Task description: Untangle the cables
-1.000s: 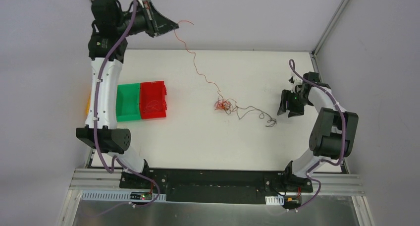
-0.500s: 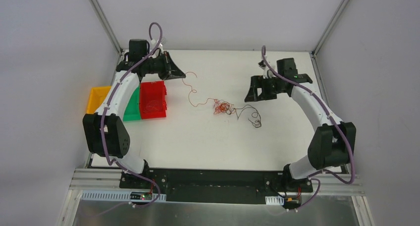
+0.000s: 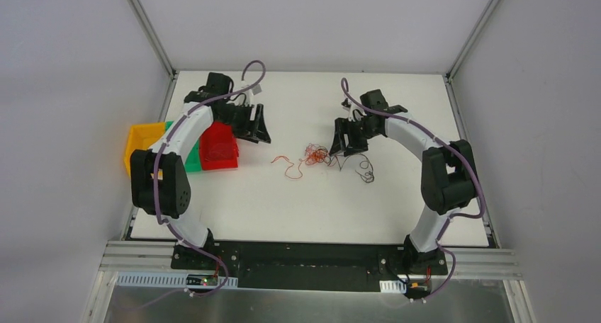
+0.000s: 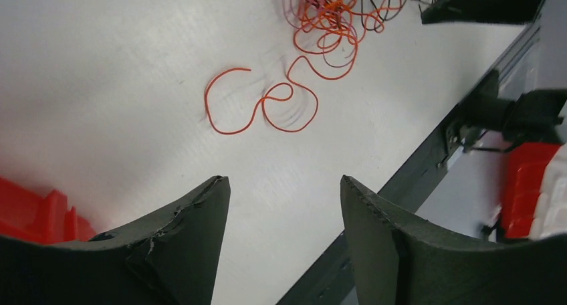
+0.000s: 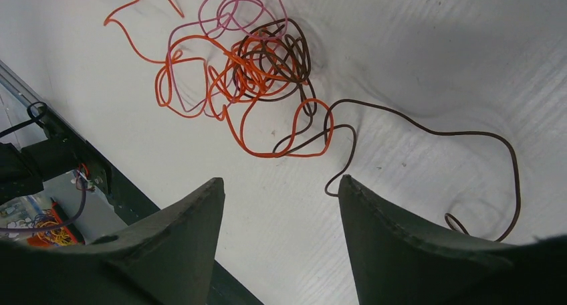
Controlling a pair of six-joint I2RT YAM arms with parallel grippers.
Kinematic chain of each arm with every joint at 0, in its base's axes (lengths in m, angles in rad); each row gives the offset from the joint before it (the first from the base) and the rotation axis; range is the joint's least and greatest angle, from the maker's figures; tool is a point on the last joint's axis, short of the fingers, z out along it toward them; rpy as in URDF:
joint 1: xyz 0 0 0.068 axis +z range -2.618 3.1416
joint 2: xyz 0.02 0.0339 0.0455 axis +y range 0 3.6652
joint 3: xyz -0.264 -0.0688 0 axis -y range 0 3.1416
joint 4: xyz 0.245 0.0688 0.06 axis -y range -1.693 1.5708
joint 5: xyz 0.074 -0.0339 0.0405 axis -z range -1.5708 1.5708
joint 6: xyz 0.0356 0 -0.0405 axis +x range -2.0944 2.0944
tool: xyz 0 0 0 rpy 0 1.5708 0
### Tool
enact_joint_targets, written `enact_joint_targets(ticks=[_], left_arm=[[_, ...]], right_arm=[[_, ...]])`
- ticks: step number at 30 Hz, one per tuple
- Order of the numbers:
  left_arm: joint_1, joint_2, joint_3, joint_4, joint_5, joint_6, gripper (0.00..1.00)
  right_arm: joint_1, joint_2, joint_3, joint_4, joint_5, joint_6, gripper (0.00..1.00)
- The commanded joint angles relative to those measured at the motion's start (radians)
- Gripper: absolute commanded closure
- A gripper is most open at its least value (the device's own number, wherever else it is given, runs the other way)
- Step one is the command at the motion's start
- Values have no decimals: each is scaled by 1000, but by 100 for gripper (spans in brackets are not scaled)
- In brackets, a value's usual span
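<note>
Along the table's left edge a yellow bin, a green bin and a red bin stand side by side. Just right of the red bin hangs the left gripper, jaws parted with nothing between them. To its right and nearer, a loose red-orange wire lies curled on the white table, its long axis running left to right. It runs on into the clump of cables at mid-table. The right gripper hovers at the clump's far right side, jaws likewise apart and empty. From the knot a dark brown wire trails right and toward the near edge.

The right arm is the closer to the knot, the left arm to the red-orange tail, so a pull would probably run along the left-right line. Bare tabletop lies near and far of the clump, while the bins crowd the left gripper's left side.
</note>
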Motion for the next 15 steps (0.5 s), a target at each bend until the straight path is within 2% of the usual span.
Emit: enact_joint_targets(ticks=[1,7,15], left_arm=[[-119,45,73,-23,43,311,37],[-240,118,36,107,133,437,37],[-379,210,35,185,81,563,37]], right_arm=[[-6,-16,-6,16,0,47,36],[-10,4,-44,16,20,49,43],[-23,49,-61,23,66,34,49]])
